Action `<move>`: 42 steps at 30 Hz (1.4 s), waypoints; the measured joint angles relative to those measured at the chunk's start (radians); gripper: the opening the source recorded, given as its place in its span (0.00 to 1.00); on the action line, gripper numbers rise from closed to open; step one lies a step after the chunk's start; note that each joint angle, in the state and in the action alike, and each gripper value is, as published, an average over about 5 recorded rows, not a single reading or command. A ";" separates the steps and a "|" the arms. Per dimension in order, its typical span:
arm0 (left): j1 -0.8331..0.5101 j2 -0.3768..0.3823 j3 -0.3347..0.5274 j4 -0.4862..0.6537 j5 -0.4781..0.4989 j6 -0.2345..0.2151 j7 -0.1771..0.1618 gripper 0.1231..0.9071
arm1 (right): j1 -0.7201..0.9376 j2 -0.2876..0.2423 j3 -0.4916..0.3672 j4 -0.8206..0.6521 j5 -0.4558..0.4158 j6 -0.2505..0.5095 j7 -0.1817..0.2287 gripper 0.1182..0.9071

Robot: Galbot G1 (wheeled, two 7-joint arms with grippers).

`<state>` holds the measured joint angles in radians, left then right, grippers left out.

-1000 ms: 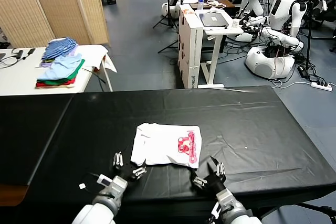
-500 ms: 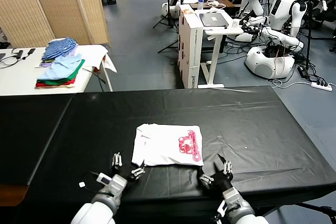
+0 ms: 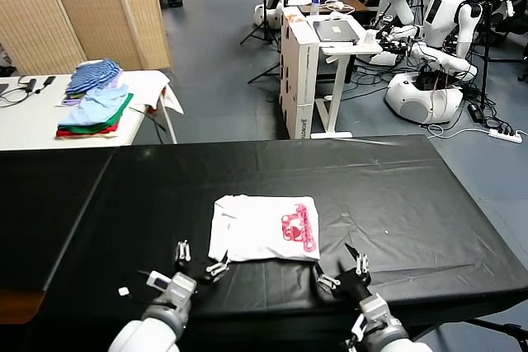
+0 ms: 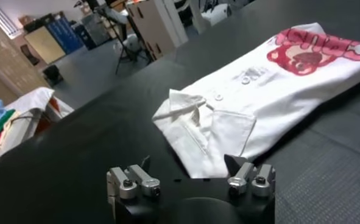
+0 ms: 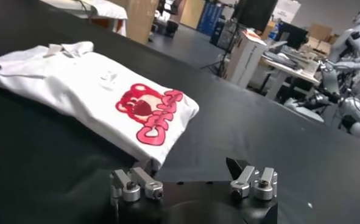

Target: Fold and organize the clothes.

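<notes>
The long surface under a black cloth (image 3: 396, 204) carries one thing of the task: a single white short-sleeved cotton T-shirt with a pink-red printed graphic (image 3: 264, 227), lying flat and already folded into a rough rectangle near the front edge, collar end toward the robot's left, print toward its right.

Judging by that shape, the step in hand is a further fold or the tidying of the packet. To do it well, each hand should come in low at its own near corner, pinch all the layers together rather than the top one alone, and lift evenly — an uneven lift would likely spill the tucked sleeve and collar.

One left hand (image 3: 198, 263) sits just beside the shirt's near-left corner, fingers spread wide and holding nothing. One right hand (image 3: 342, 269) sits near the near-right corner, a little apart from the cloth — also spread wide and empty.

Off to the robot's left, well apart, one stack of blue, green and red folded garments (image 3: 93, 106) lies on a white side table (image 3: 25, 114).
</notes>
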<state>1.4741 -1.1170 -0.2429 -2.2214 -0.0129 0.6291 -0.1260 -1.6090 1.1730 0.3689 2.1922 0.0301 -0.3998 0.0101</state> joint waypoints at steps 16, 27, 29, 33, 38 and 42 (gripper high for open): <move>0.110 -0.088 -0.146 -0.072 -0.192 -0.467 0.023 1.00 | -0.085 0.012 0.205 0.196 0.363 0.082 0.080 1.00; 0.259 -0.207 -0.273 -0.042 -0.161 -0.704 0.121 1.00 | -0.142 0.104 0.240 0.137 0.255 0.299 0.031 1.00; 0.285 -0.223 -0.291 -0.031 -0.160 -0.726 0.131 1.00 | -0.157 0.112 0.246 0.120 0.250 0.325 0.030 1.00; 0.329 -0.243 -0.325 -0.013 -0.180 -0.756 0.156 1.00 | -0.184 0.118 0.247 0.085 0.241 0.367 0.018 1.00; 0.365 -0.259 -0.363 0.002 -0.185 -0.777 0.176 1.00 | -0.207 0.124 0.234 0.049 0.218 0.404 0.007 1.00; 0.378 -0.272 -0.380 0.014 -0.175 -0.791 0.173 1.00 | -0.220 0.129 0.225 0.037 0.212 0.417 0.005 1.00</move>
<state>1.8516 -1.3888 -0.6228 -2.2072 -0.1878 -0.1620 0.0472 -1.8291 1.3022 0.5943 2.2295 0.2422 0.0176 0.0149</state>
